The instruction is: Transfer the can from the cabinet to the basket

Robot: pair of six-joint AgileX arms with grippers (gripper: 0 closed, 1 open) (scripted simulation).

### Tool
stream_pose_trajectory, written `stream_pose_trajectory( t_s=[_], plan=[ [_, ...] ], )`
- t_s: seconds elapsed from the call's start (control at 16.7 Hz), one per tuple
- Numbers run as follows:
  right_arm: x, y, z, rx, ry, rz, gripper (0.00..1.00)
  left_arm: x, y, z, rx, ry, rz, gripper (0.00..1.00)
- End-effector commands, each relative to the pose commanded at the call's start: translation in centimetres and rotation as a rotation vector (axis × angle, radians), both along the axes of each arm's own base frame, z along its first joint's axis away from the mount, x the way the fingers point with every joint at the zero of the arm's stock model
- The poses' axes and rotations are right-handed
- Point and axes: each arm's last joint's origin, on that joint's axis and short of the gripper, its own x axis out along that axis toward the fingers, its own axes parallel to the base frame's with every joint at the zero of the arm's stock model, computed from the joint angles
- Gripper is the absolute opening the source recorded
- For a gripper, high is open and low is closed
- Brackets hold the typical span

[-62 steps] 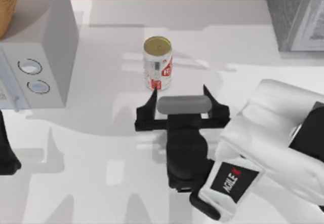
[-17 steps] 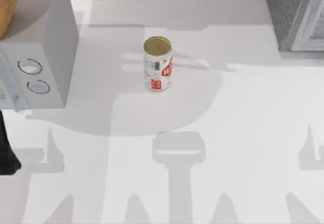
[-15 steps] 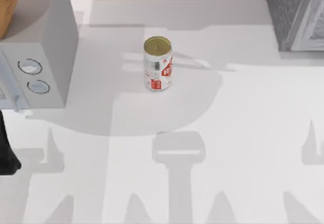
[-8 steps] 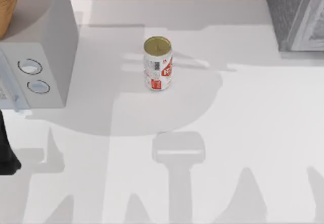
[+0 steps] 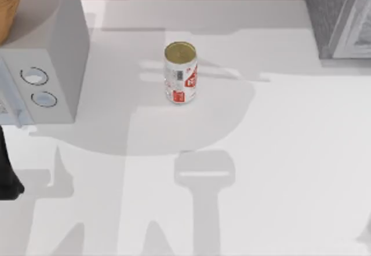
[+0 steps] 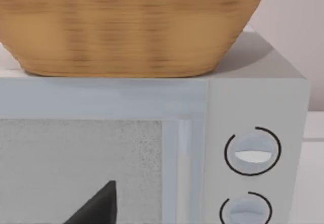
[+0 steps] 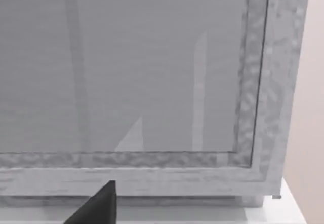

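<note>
On the desk (image 5: 278, 152), upright and well apart from both arms, stands the can (image 5: 180, 72), touched by nothing. Facing the left gripper (image 6: 96, 206) is a microwave (image 6: 253, 133) with two round dials, the basket (image 6: 126, 26) resting on its top. Facing the right gripper (image 7: 96, 203) is the cabinet (image 7: 152, 82) with its pale front panel. Whether either gripper is released or clenched cannot be told.
</note>
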Motion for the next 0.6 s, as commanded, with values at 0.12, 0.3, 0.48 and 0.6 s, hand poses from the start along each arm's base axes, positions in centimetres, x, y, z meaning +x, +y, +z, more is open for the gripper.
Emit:
stream_pose_trajectory(
  t_s=[0.12, 0.3, 0.48, 0.6],
  plan=[
    [-0.5, -1.5, -0.7, -0.002, -0.001, 0.0, 1.0, 0.0, 0.0, 0.0, 0.0, 0.0, 0.0, 1.0],
    [-0.9, -2.4, -1.1, -0.006, -0.003, 0.001, 1.0, 0.0, 0.0, 0.0, 0.0, 0.0, 0.0, 1.0],
    [-0.9, -2.4, -1.1, -0.006, -0.003, 0.001, 1.0, 0.0, 0.0, 0.0, 0.0, 0.0, 0.0, 1.0],
    [-0.9, -2.2, -1.2, -0.002, -0.001, 0.002, 1.0, 0.0, 0.0, 0.0, 0.0, 0.0, 0.0, 1.0]
  ],
)
